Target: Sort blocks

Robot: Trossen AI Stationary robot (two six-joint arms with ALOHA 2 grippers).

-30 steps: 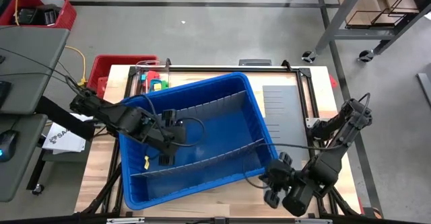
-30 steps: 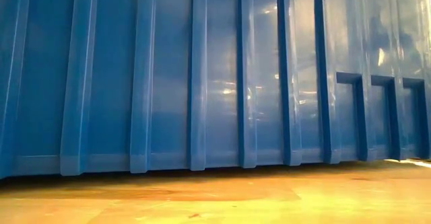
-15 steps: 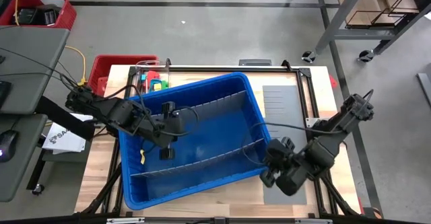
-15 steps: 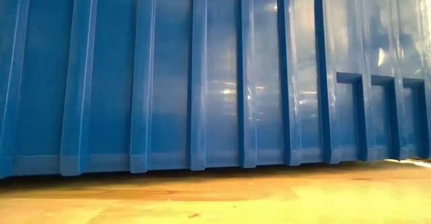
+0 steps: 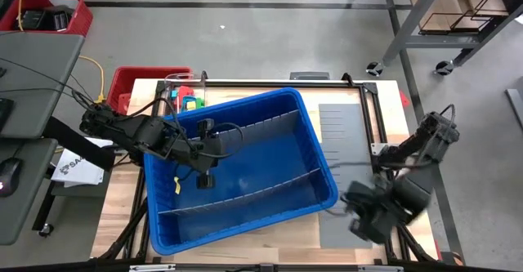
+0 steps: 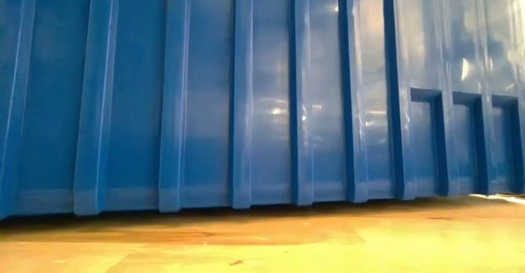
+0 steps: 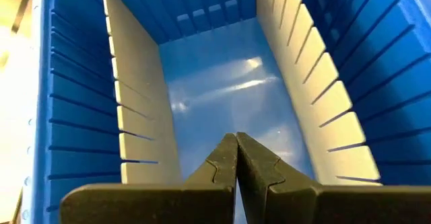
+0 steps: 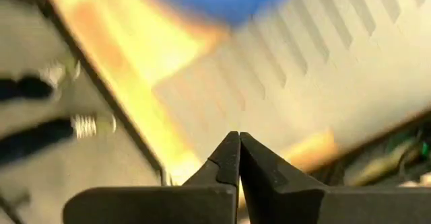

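The blue bin (image 5: pixel 245 170) stands askew mid-table, and two grey divider panels (image 5: pixel 245 194) split it into three lanes. My left gripper (image 5: pixel 205 180) reaches in from the table's left and hangs shut above the middle lane (image 7: pixel 222 89), which shows bare. In its wrist view the fingers (image 7: pixel 225 158) are closed, with nothing between them. Coloured blocks (image 5: pixel 189 102) lie past the bin's far left corner. My right gripper (image 5: pixel 369 215), blurred and shut (image 8: pixel 238 136), hovers over a loose grey panel (image 8: pixel 296 69) right of the bin's near right corner.
The loose slotted grey panel (image 5: pixel 343 129) lies flat on the table right of the bin. A red crate (image 5: pixel 135 84) sits off the table's far left corner. In the low view the bin's ribbed wall (image 6: pixel 246 93) fills the picture above the wooden tabletop (image 6: pixel 262 240).
My right gripper first swung in toward the bin's near right corner. It then moved quickly away toward the table's right edge and tipped to point down. My left gripper drifted a little toward the far edge above the middle lane. Both stayed shut.
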